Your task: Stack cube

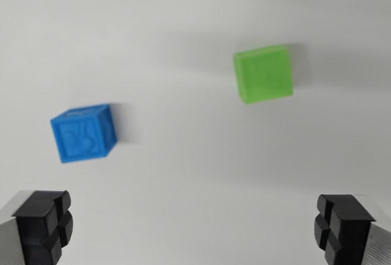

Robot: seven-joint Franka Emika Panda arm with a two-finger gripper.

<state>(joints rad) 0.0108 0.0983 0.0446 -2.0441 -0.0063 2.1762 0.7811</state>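
A blue cube (84, 132) with raised markings on its face rests on the white surface at the wrist view's left. A green cube (263, 73) lies farther off, up and toward the wrist view's right, well apart from the blue one. My gripper (194, 228) hangs above the surface with both black fingertips at the bottom corners of the picture, spread wide and open, nothing between them. Both cubes lie beyond the fingertips, neither touched. The left fingertip (44, 225) is just below the blue cube in the picture.
The plain white tabletop (195, 173) fills the whole view. Soft shadows fall to the right of each cube.
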